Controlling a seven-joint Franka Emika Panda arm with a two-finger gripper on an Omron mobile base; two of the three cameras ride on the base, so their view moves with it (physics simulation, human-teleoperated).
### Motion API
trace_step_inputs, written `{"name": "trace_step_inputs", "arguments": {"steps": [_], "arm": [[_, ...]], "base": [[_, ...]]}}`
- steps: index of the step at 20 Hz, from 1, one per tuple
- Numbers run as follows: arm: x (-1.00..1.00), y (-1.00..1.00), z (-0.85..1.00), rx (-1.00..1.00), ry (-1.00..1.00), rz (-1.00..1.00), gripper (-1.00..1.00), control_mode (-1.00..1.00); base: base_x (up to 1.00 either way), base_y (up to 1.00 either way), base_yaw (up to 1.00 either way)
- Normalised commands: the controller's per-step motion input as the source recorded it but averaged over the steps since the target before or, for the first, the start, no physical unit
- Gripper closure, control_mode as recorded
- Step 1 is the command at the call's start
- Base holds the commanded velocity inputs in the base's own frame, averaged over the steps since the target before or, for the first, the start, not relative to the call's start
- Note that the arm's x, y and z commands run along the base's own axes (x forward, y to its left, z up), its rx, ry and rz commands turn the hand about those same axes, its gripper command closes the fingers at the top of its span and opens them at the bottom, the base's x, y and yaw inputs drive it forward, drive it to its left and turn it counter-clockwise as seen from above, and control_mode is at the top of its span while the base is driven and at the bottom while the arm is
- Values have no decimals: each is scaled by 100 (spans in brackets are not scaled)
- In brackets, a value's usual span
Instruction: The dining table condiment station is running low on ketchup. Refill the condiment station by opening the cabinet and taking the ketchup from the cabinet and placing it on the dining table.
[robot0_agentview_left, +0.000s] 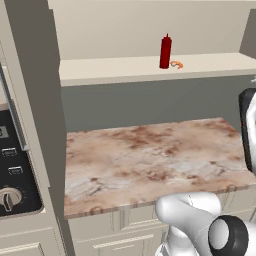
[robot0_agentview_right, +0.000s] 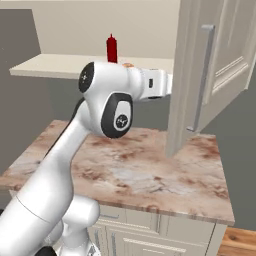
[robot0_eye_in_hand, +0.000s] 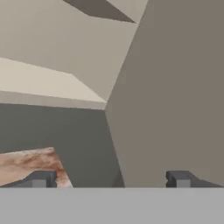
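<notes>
A: Cabinet door standing open; ketchup sitting upright on the shelf, beside a small orange item.

B: Gripper hanging near the door, jaws wide apart, holding nothing.

A: Likely starting the reach.

B: Needing to swing toward the bottle, straddling it, then closing.

The cabinet stands open, its door swung out to the right over the marbled surface, so the shelf can be reached from the front. On that shelf the ketchup stands upright with a small orange thing just beside it; the shelf to their left lies bare. The tool, jaws wide, sits close to the door's inner face, which blocks its right side, while the way left toward the shelf is free.
</notes>
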Motion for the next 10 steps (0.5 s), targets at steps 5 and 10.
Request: {"name": "trace_step_inputs", "arguments": {"steps": [5,10], "arm": [[-3,-100,0,16,-6,0,-100,-100],[0,-100,-5,15,-6,0,-100,-100]], "base": [[0,0,0],[0,0,0]]}}
